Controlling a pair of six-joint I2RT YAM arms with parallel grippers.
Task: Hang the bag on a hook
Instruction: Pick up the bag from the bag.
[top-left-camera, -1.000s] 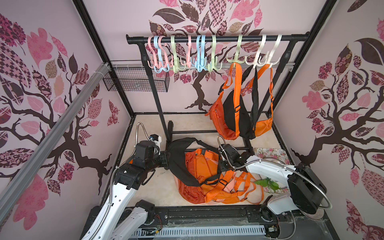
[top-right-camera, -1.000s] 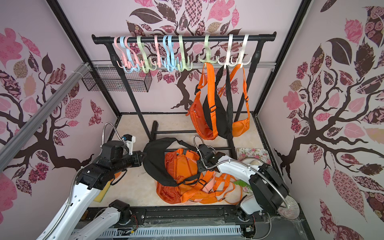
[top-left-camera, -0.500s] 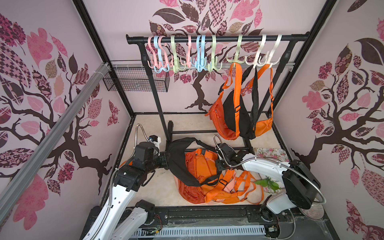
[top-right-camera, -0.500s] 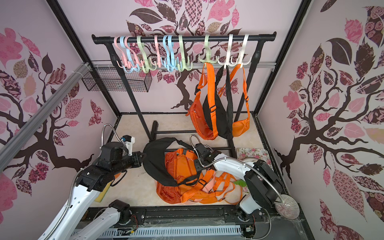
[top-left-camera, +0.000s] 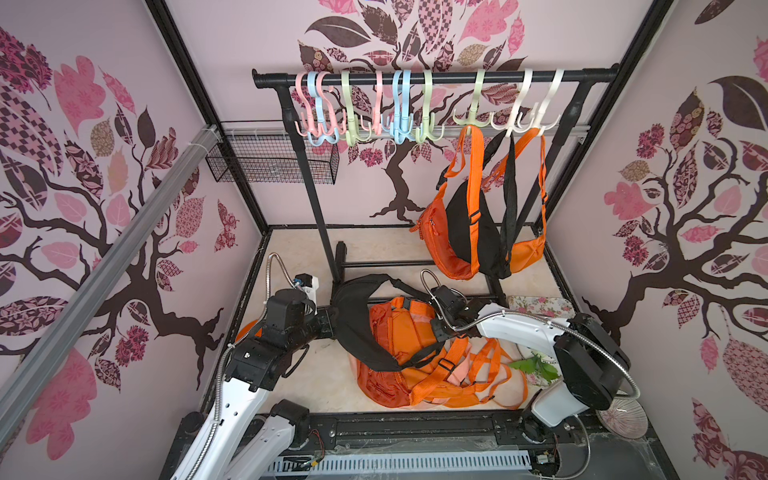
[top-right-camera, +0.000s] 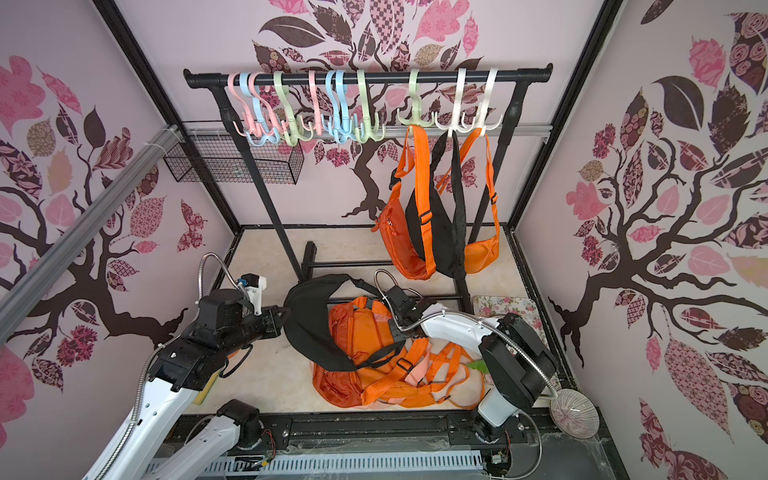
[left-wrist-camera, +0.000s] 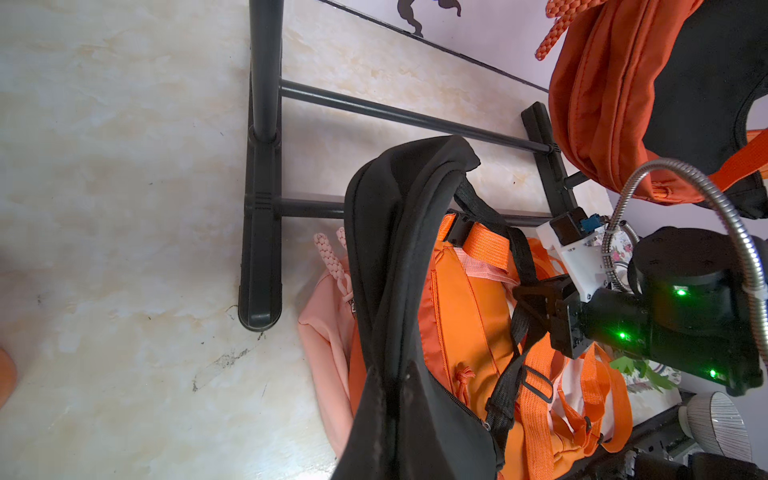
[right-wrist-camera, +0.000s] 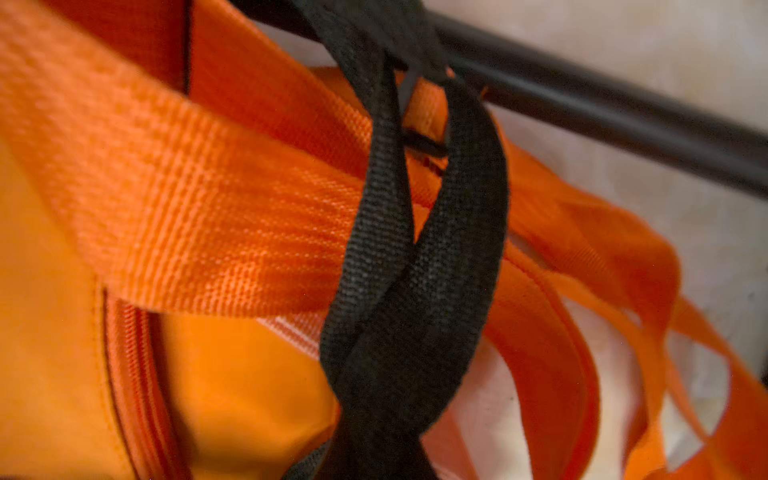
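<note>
In front of the rack (top-left-camera: 316, 199), the left gripper (top-left-camera: 329, 322) is clenched on one end of the black bag (top-left-camera: 359, 332), which is draped over the orange bags (top-left-camera: 399, 336) on the tabletop (top-left-camera: 332, 382). The right gripper (left-wrist-camera: 528, 307) pinches the twisted black strap (right-wrist-camera: 415, 249). Lifting could drag an orange strap (right-wrist-camera: 208, 199) along with it. The twisted loop might also miss a hook (top-left-camera: 428, 124) on the rack.

The pale marbled surface (top-left-camera: 374, 245) carries a black rack (top-left-camera: 319, 208), whose feet (left-wrist-camera: 259, 266) stand on it. In front of the rack's base lies a heap of orange bags (top-left-camera: 399, 332). A pink bag (left-wrist-camera: 328, 332) lies just beside one foot, partly under the heap. Off the base's other end lies a floral mat (top-left-camera: 536, 305), with green leaves (top-left-camera: 534, 365) near it.
</note>
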